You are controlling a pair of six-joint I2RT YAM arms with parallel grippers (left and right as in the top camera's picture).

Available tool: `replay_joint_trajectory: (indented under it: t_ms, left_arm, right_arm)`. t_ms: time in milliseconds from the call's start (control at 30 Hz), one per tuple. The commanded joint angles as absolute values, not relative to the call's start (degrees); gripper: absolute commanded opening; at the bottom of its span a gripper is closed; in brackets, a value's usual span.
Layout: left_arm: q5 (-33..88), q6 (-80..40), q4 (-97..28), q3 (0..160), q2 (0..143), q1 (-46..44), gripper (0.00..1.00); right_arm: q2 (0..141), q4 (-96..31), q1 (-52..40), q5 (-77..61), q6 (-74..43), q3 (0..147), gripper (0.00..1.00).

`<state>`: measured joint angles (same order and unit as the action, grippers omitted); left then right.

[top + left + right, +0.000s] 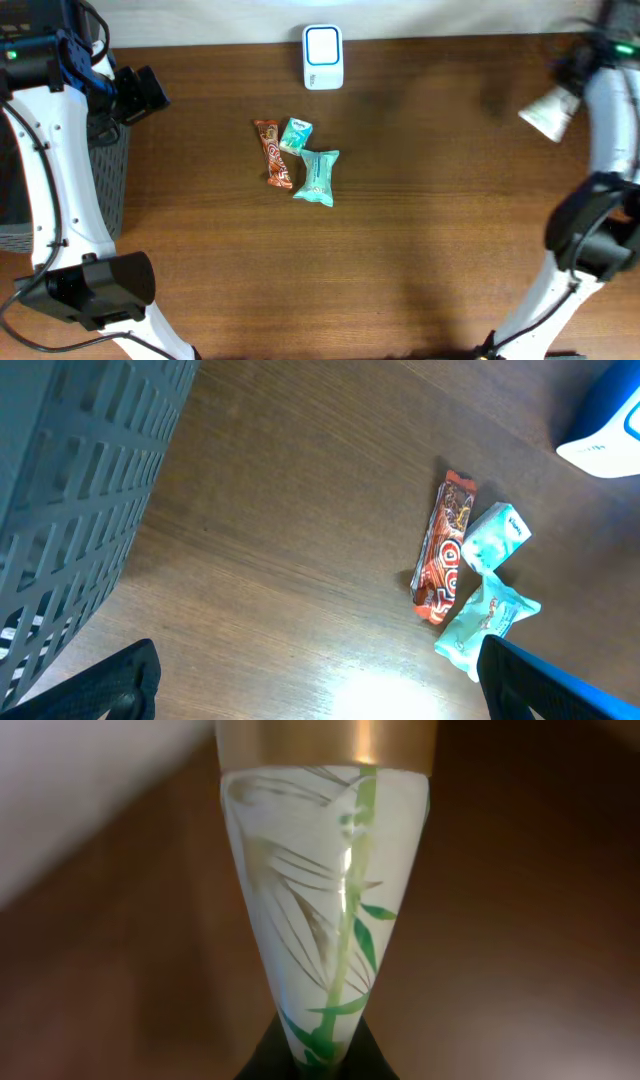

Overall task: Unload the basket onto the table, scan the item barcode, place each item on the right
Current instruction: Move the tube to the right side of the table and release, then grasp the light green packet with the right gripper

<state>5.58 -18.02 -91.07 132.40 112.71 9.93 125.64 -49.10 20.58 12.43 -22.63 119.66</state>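
The right gripper [318, 1058] is pinching the flat end of a white tube [320, 890] with green bamboo leaves and a gold cap, over the far right part of the wooden table [430, 230]; the left gripper [140, 92] is hovering with its jaws spread wide at the far left, above the grey basket [105, 180]; the barcode scanner [322, 57] is standing at the far edge; a candy bar [274, 153], a small teal packet [295, 134] and a larger teal packet [318, 177] are lying together near the centre.
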Motion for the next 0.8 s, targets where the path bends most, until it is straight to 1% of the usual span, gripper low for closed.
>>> replay_joint_trajectory:
  t_ms: [0,33,100,233,300,333,367,400,433,467,500,533,567,633,667,700,733,767]
  left_arm:
    - [5.5,-18.4,-91.1,132.4,111.7,10.2,0.99]
    - [5.6,-18.4,-91.1,132.4,111.7,10.2,0.99]
    - [5.6,-18.4,-91.1,132.4,111.7,10.2,0.99]
    - [5.6,-18.4,-91.1,132.4,111.7,10.2,0.99]
    - [5.5,-18.4,-91.1,132.4,111.7,10.2,0.99]
    - [5.6,-18.4,-91.1,132.4,111.7,10.2,0.99]
    - [5.6,-18.4,-91.1,132.4,111.7,10.2,0.99]
    - [5.6,-18.4,-91.1,132.4,111.7,10.2,0.99]
    - [5.6,-18.4,-91.1,132.4,111.7,10.2,0.99]
    - [5.5,-18.4,-91.1,132.4,111.7,10.2,0.99]
    - [5.5,-18.4,-91.1,132.4,111.7,10.2,0.99]
    - [5.6,-18.4,-91.1,132.4,111.7,10.2,0.99]
    - [5.6,-18.4,-91.1,132.4,111.7,10.2,0.99]
    - [5.6,-18.4,-91.1,132.4,111.7,10.2,0.99]
    - [5.6,-18.4,-91.1,132.4,111.7,10.2,0.99]
    - [5.6,-18.4,-91.1,132.4,111.7,10.2,0.99]
    - [5.6,-18.4,-91.1,132.4,111.7,10.2,0.99]
    - [5.6,-18.4,-91.1,132.4,111.7,10.2,0.99]
  right_arm:
    - [127.4,-52.1,30.1,14.0,-30.4,119.4,0.04]
    - [128.1,-52.4,33.0,13.8,-35.9,118.1,0.04]
    - [128.8,-51.5,35.9,13.7,-41.6,116.4,0.04]
    - [130.0,-47.5,39.7,13.8,-42.5,114.6,0.07]
    - [130.1,-45.8,41.1,13.8,-42.5,114.6,0.11]
    - [130.1,-45.3,41.3,13.8,-42.5,114.6,0.19]
    - [130.1,-45.2,41.3,13.8,-42.2,114.6,0.49]
    - [130.1,-45.3,41.3,13.5,-42.2,114.6,0.83]
    - [130.1,-45.5,41.2,12.3,-40.8,114.6,0.99]
    - [130.1,-45.4,41.2,10.3,-39.2,114.6,0.99]
    - [130.1,-44.8,41.1,0.9,-34.8,114.6,0.93]
    - [130.1,-43.5,40.9,-9.4,-30.8,114.6,0.80]
    - [130.1,-42.4,40.6,-18.5,-28.6,114.6,0.79]
    - [130.1,-40.5,38.2,-38.3,-27.8,114.6,0.87]
    - [130.1,-40.3,36.2,-45.0,-26.8,114.6,0.88]
    - [130.1,-40.9,33.8,-51.2,-23.4,114.6,0.88]
    - [130.1,-42.5,31.6,-54.6,-20.4,114.6,0.89]
    - [130.1,-46.9,28.2,-55.9,-16.4,114.6,0.89]
